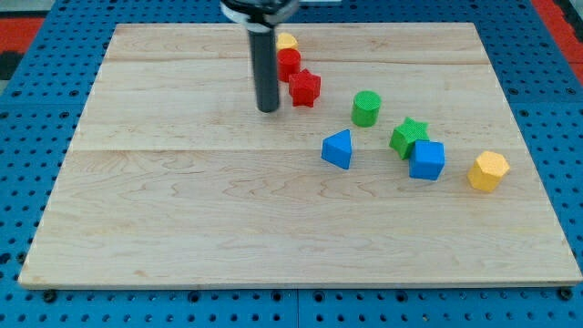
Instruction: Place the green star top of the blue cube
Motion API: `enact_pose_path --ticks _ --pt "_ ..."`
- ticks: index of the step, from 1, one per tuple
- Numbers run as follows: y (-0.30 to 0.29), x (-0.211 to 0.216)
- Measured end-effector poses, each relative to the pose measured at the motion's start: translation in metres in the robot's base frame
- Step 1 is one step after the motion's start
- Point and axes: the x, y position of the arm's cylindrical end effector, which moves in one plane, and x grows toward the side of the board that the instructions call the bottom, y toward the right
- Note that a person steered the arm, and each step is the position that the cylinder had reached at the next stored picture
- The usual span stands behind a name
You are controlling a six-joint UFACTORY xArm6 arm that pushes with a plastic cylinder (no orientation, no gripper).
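Two blocks matter: the green star (409, 137) sits right of centre, already touching the upper-left corner of the blue cube (427, 160). My tip (268, 109) stands in the upper middle of the tabletop (182, 228), just left of the red star (305, 88), well apart from the green star, which lies to its lower right. No hand exists to open or close.

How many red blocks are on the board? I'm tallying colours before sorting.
2. A red cylinder-like block sits near the view's top, touching a yellow block behind it; a red star lies just below-right, beside my tip. None seems hidden.
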Motion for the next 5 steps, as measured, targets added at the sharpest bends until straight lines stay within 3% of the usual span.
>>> enact_pose_path --ticks 1,2,3,4,5 --pt "0.049 -0.021" --pt "0.051 -0.061" --pt "0.092 -0.069" --pt "0.145 -0.027" --pt "0.139 0.029"
